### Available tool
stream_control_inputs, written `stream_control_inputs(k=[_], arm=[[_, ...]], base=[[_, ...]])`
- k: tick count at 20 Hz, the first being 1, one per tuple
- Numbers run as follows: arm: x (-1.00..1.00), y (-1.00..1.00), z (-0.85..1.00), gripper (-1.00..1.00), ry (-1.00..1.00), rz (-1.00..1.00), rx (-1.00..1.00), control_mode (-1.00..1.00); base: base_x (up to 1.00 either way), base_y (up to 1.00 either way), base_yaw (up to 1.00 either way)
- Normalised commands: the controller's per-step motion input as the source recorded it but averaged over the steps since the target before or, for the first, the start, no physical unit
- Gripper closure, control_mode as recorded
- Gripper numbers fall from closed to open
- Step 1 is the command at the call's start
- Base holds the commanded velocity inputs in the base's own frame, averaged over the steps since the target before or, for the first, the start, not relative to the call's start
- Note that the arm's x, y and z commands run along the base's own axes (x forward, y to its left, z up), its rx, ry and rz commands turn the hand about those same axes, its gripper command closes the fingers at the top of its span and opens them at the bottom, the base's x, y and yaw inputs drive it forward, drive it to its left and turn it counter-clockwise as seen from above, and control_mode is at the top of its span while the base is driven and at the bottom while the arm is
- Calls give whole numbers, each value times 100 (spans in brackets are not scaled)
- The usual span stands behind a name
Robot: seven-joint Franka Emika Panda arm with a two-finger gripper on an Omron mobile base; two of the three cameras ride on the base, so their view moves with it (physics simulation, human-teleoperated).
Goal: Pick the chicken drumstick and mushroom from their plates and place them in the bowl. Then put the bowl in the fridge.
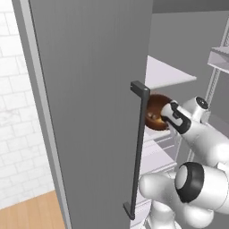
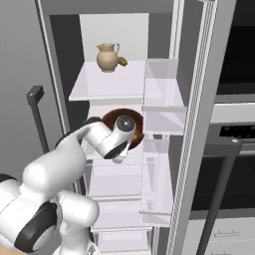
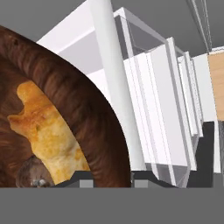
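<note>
Held in gripper inside fridge (image 2: 194, 124): bowl (image 3: 83, 109) (w/ chicken drumstick (image 3: 48, 135)).

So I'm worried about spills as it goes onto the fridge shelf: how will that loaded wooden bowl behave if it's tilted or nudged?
The bowl looks thick-walled and stiff, so it probably won't flex. Its walls are deep, so the drumstick and mushroom should stay in, though they lie loose and may slide toward the low side. With its round form, a nudge could spin or slide it on the smooth shelf.

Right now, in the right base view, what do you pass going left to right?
Fridge door handle → robot arm → wooden bowl → door-side bins → other fridge door handle.
</note>
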Motion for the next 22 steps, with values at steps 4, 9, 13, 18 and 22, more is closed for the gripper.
stream_control_inputs(k=[4, 9, 13, 18, 22], arm=[[42, 0, -51, 100, 4, -4, 0, -100], [20, 0, -41, 100, 4, 0, 0, -100], [30, 0, -26, 100, 0, 0, 0, -100], [49, 5, -27, -100, -4, 0, 0, -100], [-1, 0, -8, -100, -5, 0, 0, -100]], base=[[0, 0, 0], [0, 0, 0], [0, 0, 0], [0, 0, 0], [0, 0, 0]])
